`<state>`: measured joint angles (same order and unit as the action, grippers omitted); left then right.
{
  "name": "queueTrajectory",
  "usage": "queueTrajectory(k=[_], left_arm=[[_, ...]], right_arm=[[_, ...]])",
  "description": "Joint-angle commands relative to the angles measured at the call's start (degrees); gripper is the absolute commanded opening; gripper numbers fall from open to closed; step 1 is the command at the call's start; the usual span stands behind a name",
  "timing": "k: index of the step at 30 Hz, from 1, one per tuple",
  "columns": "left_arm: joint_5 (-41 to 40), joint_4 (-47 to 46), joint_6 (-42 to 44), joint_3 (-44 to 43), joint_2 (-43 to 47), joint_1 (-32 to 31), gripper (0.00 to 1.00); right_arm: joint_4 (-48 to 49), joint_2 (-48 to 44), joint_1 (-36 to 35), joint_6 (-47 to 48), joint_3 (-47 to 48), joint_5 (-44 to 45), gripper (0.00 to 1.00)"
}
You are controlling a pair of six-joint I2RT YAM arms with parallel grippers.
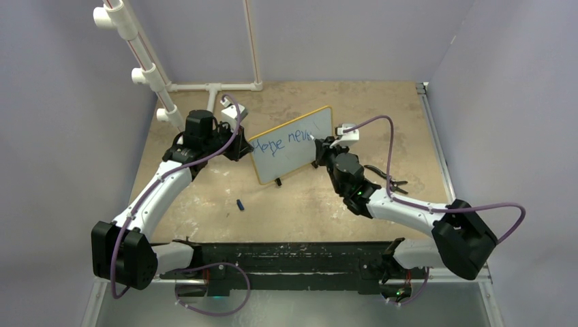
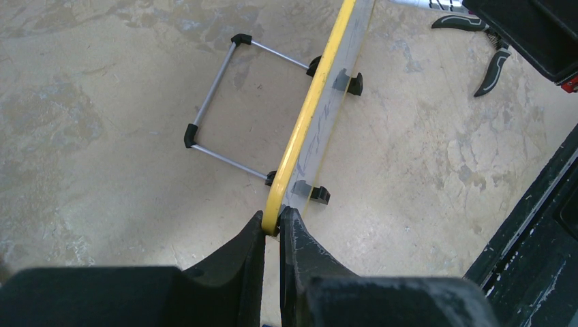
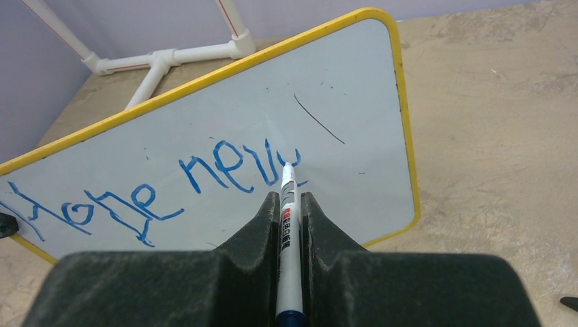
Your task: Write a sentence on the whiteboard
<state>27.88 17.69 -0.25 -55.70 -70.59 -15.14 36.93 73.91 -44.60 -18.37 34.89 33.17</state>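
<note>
The whiteboard (image 1: 300,151), yellow-framed, stands tilted on its black feet at mid-table. Blue writing on it, the sentence (image 3: 204,178), reads "Hope nev" plus one further stroke. My left gripper (image 1: 245,147) is shut on the board's left edge; in the left wrist view its jaws (image 2: 271,228) pinch the yellow frame (image 2: 310,109). My right gripper (image 3: 290,197) is shut on a white marker (image 3: 288,225) with a blue end. The marker's tip touches the board just right of the last letter. The right gripper (image 1: 320,147) sits at the board's right half.
A white PVC pipe frame (image 1: 146,68) stands at the back left. A small blue cap (image 1: 240,204) lies on the table in front of the board. Black pliers (image 1: 385,178) lie right of the right arm. A thin black stray line (image 3: 318,119) marks the board.
</note>
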Motion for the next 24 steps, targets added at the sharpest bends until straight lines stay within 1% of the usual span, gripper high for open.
queueTrajectory(k=[1,24], left_arm=[[-1.34,-0.91,1.66,-0.03,0.58,0.19,0.00],[-1.51,-0.69,1.76,0.07,0.72,0.19,0.00]], right_arm=[[2.60,0.91,0.14,1.21,2.69,-0.99,0.00],[4.04,2.41,0.37,2.13,4.19,0.84,0.00]])
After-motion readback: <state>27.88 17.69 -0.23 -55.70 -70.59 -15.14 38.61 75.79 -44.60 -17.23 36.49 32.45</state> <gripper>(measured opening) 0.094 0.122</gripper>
